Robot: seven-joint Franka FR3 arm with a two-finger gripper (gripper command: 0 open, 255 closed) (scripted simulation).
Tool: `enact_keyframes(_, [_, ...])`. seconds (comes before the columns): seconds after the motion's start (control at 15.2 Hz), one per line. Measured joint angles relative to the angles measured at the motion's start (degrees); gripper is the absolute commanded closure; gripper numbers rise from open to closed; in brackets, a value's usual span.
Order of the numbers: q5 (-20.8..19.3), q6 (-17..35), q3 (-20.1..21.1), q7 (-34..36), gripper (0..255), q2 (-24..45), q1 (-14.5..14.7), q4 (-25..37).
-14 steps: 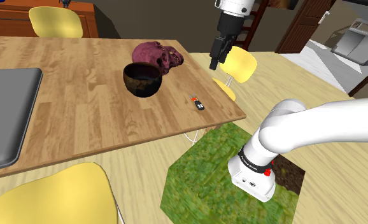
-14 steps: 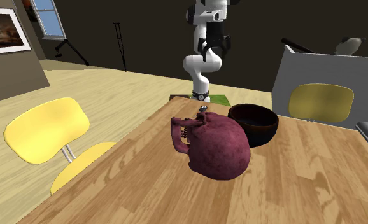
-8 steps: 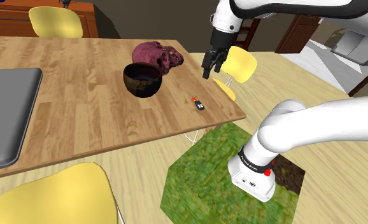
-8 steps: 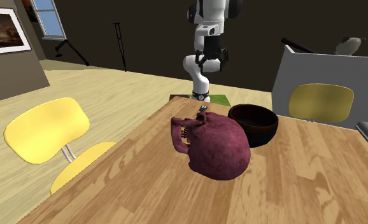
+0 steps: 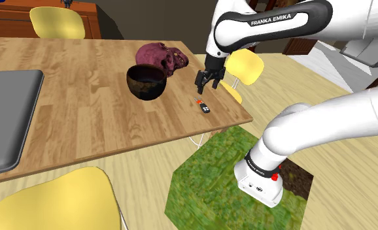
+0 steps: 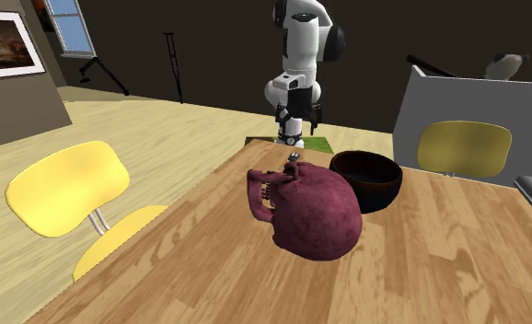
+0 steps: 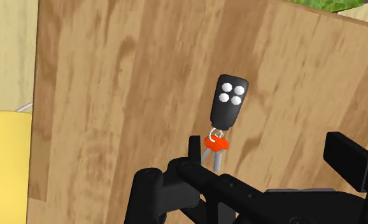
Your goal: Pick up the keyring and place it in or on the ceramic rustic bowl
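Keyring [image 5: 203,106] lies on table [image 5: 83,98] near its edge, to shoulder view's right of bowl [image 5: 146,82]; skull [image 5: 161,57] sits just behind bowl; laptop [image 5: 4,117] at far left; gripper [image 5: 201,89] above keyring

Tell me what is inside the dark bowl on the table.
The shoulder view looks into the bowl: only its dark, mottled inner surface shows, no object. The near inner wall is hidden behind its own rim. The keyring lies on the table, outside it.

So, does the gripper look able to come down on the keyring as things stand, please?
Probably yes. The gripper hangs open just above the keyring, which lies alone on the bare table near its edge. The dark bowl and the purple skull stand well aside, so nothing seems to block the descent.
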Motion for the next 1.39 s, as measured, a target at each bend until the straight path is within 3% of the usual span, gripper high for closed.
enact_keyframes(0.26, [-0.48, 8.39, 0.66, 3.76, 0, 5.48, -2.06, -2.91])
enact_keyframes(0.59, [-0.37, 14.05, 1.02, 4.47, 0, 8.67, -2.24, -5.32])
enact_keyframes(1.19, [-0.33, 16.65, 1.09, 4.45, 0, 10.03, -2.26, -6.50])
enact_keyframes(1.25, [-0.33, 16.65, 1.09, 4.45, 255, 10.03, -2.26, -6.50])
enact_keyframes(1.39, [-0.33, 16.65, 1.09, 4.45, 255, 10.03, -2.26, -6.50])
